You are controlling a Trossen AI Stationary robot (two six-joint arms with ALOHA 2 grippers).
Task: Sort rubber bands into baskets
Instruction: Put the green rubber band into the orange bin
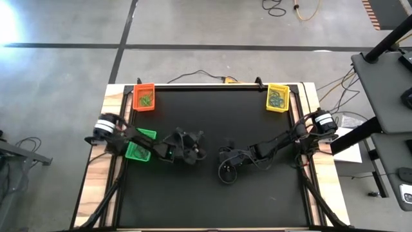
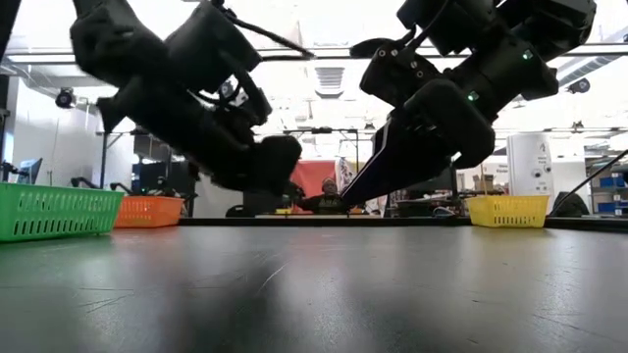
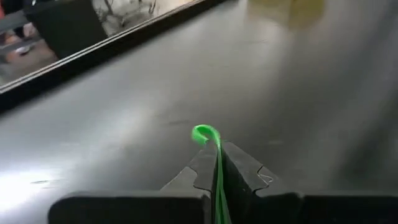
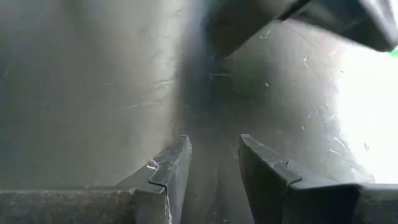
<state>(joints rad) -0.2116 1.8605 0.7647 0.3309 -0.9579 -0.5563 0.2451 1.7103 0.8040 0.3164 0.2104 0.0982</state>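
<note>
Left gripper (image 3: 216, 171) pinches a green rubber band (image 3: 208, 134) thinly, mid-table; it could slip before the orange basket. Right gripper (image 4: 214, 158) spread, empty, nearby.

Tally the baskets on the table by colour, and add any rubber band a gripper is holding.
Orange basket: 1
Yellow basket: 1
Green basket: 1
Green rubber band pinched in the left gripper: 1
Total: 4
</note>
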